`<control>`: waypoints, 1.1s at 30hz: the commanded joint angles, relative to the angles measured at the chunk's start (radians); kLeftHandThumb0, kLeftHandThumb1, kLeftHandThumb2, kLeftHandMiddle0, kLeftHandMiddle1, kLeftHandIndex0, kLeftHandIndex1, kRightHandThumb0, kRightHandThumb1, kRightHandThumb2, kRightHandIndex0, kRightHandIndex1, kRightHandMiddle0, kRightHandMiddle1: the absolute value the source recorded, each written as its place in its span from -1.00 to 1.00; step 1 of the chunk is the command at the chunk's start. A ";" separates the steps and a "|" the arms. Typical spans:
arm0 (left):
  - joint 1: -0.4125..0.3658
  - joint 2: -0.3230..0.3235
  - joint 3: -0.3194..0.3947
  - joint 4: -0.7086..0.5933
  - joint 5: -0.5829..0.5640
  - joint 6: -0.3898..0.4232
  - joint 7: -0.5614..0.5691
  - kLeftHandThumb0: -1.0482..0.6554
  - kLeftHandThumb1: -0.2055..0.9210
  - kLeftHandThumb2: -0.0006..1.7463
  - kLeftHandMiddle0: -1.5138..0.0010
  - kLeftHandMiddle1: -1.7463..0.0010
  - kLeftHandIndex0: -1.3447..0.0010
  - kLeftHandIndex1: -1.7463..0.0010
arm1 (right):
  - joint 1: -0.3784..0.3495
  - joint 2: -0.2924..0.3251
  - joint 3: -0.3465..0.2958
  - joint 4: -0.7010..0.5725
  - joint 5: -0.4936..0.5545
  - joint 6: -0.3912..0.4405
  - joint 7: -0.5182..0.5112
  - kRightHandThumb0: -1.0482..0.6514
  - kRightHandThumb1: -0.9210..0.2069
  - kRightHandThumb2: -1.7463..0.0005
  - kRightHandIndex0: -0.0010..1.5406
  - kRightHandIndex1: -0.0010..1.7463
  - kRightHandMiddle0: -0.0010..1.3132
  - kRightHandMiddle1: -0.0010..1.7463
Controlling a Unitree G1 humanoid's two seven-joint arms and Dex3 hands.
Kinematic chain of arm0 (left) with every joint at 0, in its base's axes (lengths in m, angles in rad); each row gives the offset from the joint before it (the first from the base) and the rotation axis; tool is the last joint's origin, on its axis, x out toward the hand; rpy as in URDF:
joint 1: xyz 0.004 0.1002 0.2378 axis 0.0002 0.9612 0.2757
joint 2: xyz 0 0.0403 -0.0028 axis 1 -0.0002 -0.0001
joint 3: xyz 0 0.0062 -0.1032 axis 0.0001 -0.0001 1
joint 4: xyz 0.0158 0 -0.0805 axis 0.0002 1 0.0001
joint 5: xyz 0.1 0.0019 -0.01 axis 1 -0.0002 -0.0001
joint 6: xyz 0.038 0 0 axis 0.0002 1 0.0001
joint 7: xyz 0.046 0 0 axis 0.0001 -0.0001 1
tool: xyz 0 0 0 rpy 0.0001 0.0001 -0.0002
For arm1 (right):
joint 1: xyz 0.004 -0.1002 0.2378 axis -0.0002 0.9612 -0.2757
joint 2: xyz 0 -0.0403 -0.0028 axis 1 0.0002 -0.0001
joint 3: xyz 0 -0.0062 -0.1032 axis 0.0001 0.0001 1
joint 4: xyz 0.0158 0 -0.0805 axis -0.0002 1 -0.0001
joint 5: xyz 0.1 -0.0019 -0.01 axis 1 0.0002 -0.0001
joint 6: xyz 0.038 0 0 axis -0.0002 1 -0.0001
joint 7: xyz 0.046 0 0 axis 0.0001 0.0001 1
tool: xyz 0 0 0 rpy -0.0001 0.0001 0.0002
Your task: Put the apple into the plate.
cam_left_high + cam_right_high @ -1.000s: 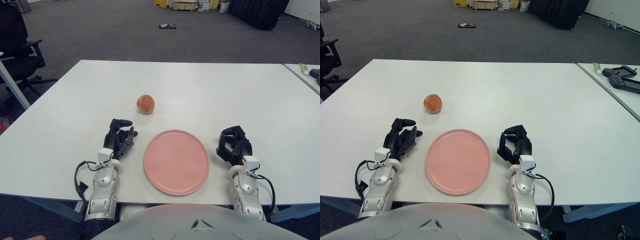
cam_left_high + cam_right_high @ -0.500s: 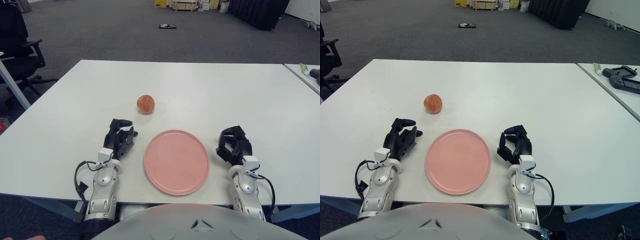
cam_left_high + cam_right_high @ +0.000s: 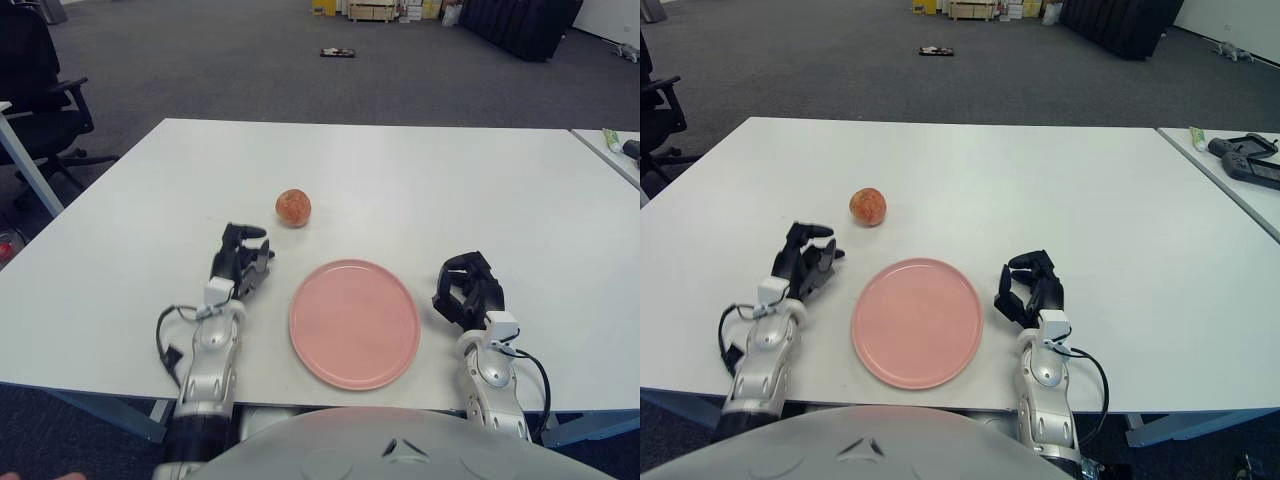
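On the table [image 3: 480, 190]:
apple: apple [image 3: 293, 207] sits bare, behind-left of the pink plate [image 3: 354, 322]
left robot hand [image 3: 242, 266]: near the apple, fingers loosely curled, holding nothing
right robot hand [image 3: 467, 290]: right of plate, curled, empty

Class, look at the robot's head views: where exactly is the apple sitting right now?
The apple sits on the white table, left of centre, beyond the pink plate and just ahead of the left hand, untouched.

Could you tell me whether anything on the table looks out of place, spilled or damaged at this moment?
Nothing stands out. The apple sits whole on the white table, beyond the pink plate, which lies flat and bare. The left hand is near the apple, holding nothing; the right hand shows right of the plate.
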 commanded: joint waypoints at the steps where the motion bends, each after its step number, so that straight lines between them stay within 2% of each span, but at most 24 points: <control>1: -0.053 0.059 -0.034 0.024 0.120 -0.018 0.039 -0.18 0.94 -0.34 0.39 -0.50 0.68 -1.00 | -0.011 0.003 -0.002 0.010 0.007 0.007 0.004 -0.26 -0.25 -0.26 0.30 1.00 -0.29 1.00; 4: -0.080 0.108 -0.060 0.032 0.203 -0.019 0.048 -0.18 0.98 -0.39 0.48 -0.50 0.70 -1.00 | -0.010 0.001 -0.002 0.010 0.003 0.007 0.005 -0.26 -0.27 -0.25 0.28 1.00 -0.30 1.00; 9: -0.150 0.159 -0.070 0.103 0.239 -0.010 0.033 -0.18 1.00 -0.40 0.64 -0.45 0.72 -1.00 | -0.010 -0.001 -0.003 0.008 -0.003 0.012 0.002 -0.26 -0.28 -0.24 0.28 1.00 -0.31 1.00; 13: -0.213 0.179 -0.073 0.192 0.244 -0.030 0.045 -0.43 0.55 -0.09 0.86 -0.31 0.93 -0.53 | -0.011 0.000 -0.006 0.009 0.000 0.011 0.003 -0.26 -0.30 -0.22 0.28 1.00 -0.32 1.00; 15: -0.231 0.186 -0.082 0.207 0.260 -0.031 0.053 -0.50 0.41 -0.02 0.94 -0.22 0.97 -0.36 | -0.012 0.001 -0.007 0.009 0.004 0.010 0.005 -0.25 -0.30 -0.22 0.28 1.00 -0.32 1.00; 18: -0.262 0.201 -0.106 0.231 0.306 -0.035 0.078 -0.55 0.33 0.00 0.98 -0.07 0.99 -0.22 | -0.012 0.001 -0.009 0.008 0.012 0.012 0.010 -0.25 -0.31 -0.21 0.28 1.00 -0.33 1.00; 19: -0.281 0.208 -0.120 0.247 0.332 -0.038 0.094 -0.57 0.33 -0.01 0.98 -0.03 0.99 -0.19 | -0.013 0.001 -0.010 0.008 0.013 0.013 0.010 -0.25 -0.31 -0.21 0.28 1.00 -0.33 1.00; 24: -0.345 0.234 -0.169 0.328 0.418 -0.069 0.175 -0.73 0.44 -0.16 1.00 0.52 1.00 0.18 | -0.017 -0.001 -0.014 0.013 0.011 0.013 0.010 -0.25 -0.31 -0.21 0.28 1.00 -0.32 1.00; 25: -0.356 0.240 -0.179 0.346 0.435 -0.082 0.196 -0.74 0.46 -0.18 1.00 0.57 1.00 0.21 | -0.018 -0.002 -0.014 0.014 0.008 0.013 0.009 -0.25 -0.30 -0.22 0.28 1.00 -0.32 1.00; 27: -0.375 0.250 -0.196 0.378 0.459 -0.102 0.228 -0.80 0.50 -0.23 1.00 0.81 1.00 0.44 | -0.019 -0.004 -0.014 0.015 0.002 0.014 0.008 -0.25 -0.30 -0.22 0.29 1.00 -0.32 1.00; 30: -0.398 0.258 -0.213 0.417 0.477 -0.125 0.257 -0.84 0.53 -0.27 1.00 0.94 1.00 0.62 | -0.021 -0.006 -0.014 0.015 -0.002 0.017 0.006 -0.26 -0.29 -0.22 0.29 1.00 -0.32 1.00; 33: -0.432 0.263 -0.238 0.471 0.498 -0.144 0.284 -0.90 0.59 -0.34 1.00 0.98 1.00 0.82 | -0.023 -0.007 -0.015 0.018 -0.004 0.017 0.005 -0.26 -0.29 -0.23 0.30 1.00 -0.31 1.00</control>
